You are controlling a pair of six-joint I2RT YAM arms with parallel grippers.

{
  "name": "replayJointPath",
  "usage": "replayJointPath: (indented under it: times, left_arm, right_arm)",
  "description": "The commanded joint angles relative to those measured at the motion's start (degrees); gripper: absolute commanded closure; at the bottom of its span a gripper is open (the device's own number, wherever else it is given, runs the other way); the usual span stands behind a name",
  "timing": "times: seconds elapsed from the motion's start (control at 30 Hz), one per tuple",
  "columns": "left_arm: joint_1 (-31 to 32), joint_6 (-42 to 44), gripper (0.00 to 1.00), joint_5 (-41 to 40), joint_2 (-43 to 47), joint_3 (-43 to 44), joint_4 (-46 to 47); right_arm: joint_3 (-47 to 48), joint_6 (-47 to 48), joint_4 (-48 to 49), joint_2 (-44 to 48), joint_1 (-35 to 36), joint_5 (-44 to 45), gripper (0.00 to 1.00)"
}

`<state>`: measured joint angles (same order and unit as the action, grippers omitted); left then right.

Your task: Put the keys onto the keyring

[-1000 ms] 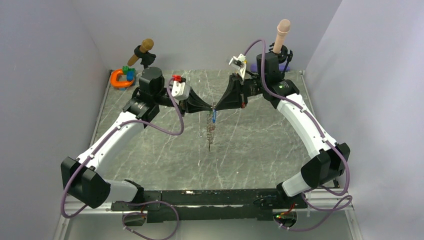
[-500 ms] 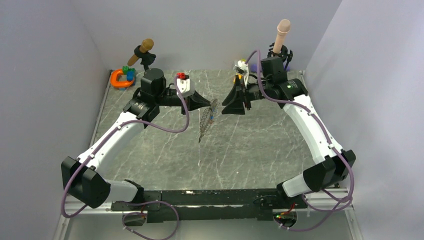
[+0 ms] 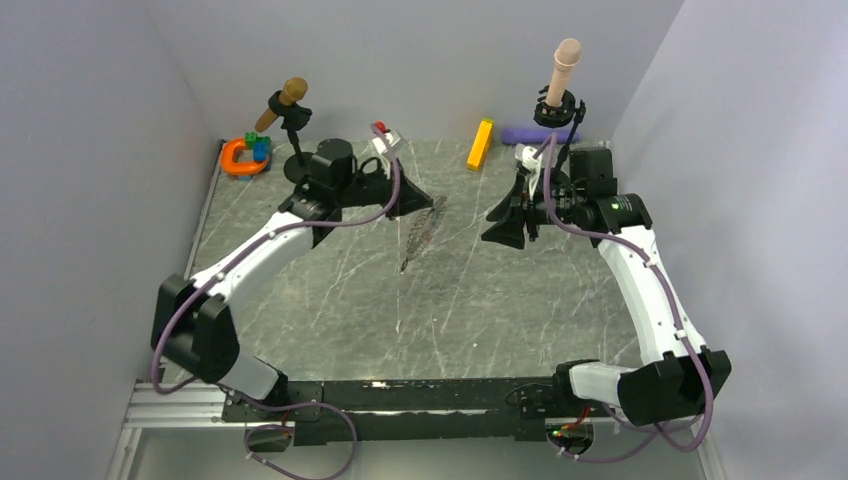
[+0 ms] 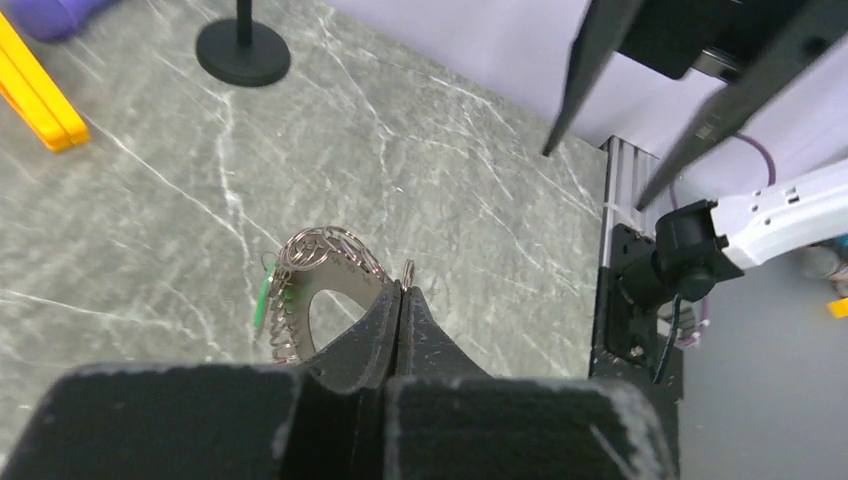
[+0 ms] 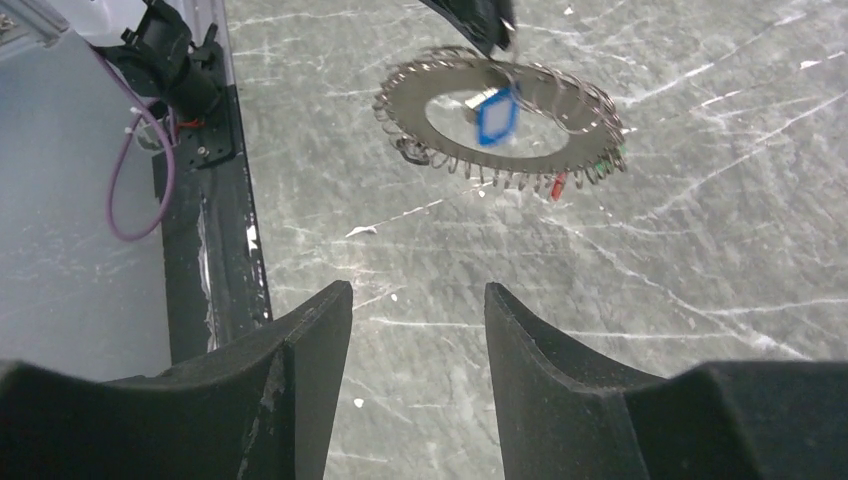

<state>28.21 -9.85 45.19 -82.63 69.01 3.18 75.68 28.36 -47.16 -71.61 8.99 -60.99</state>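
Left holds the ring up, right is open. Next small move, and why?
Probably lower the left gripper and lay the keyring on the table. It is shut on the ring's rim, holding it in the air; a blue key, a red key and a green key hang on it, the right gripper is open and empty, and no loose key shows nearby.

This looks like a robot lab. Two white and black robot arms, the left arm (image 3: 250, 255) and the right arm (image 3: 640, 270), are bolted to a metal rail (image 3: 400, 395) at the near edge of a grey stone-look table (image 3: 480, 300). Plain pale walls (image 3: 400, 60) box it in on three sides. Purple cables (image 3: 397, 175) run along the arms.
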Motion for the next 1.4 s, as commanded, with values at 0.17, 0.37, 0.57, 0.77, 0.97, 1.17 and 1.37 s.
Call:
replayJointPath:
  times: [0.17, 0.37, 0.57, 0.77, 0.97, 1.17, 1.37]
  left_arm:
    - [1.19, -13.01, 1.0, 1.33, -14.63, 10.24, 11.84]
    - [-2.96, -11.63, 1.0, -7.13, -21.11, 8.37, 8.48]
    - [-8.16, -6.63, 1.0, -16.97, -23.61, 2.8, 1.8]
    - [-10.12, -2.99, 0.64, -26.88, -18.6, -3.68, -1.33]
    - [-10.63, 1.93, 0.46, -36.9, -2.4, -9.1, -3.09]
    - [-11.84, -3.85, 0.15, -32.08, 22.03, -21.18, 4.15]
    - [-16.25, -6.84, 0.01, -23.61, 41.44, -27.23, -1.07]
  right_arm:
    - [-6.48, -0.07, 7.3, 7.4, -3.8, -1.87, 0.42]
    - [-8.45, -0.96, 9.27, 9.21, -5.13, -2.4, 0.4]
    - [-10.12, -1.39, 10.58, 10.01, -5.81, -2.66, 0.39]
    - [-10.96, -1.69, 11.36, 10.47, -6.08, -2.71, 0.38]
    - [-12.14, -0.67, 11.33, 12.08, -6.22, 0.34, 0.38]
    - [-13.76, -3.56, 14.04, 15.6, -7.29, 6.76, 0.29]
    - [-11.89, -20.86, 16.6, 17.88, -10.21, 21.8, 0.0]
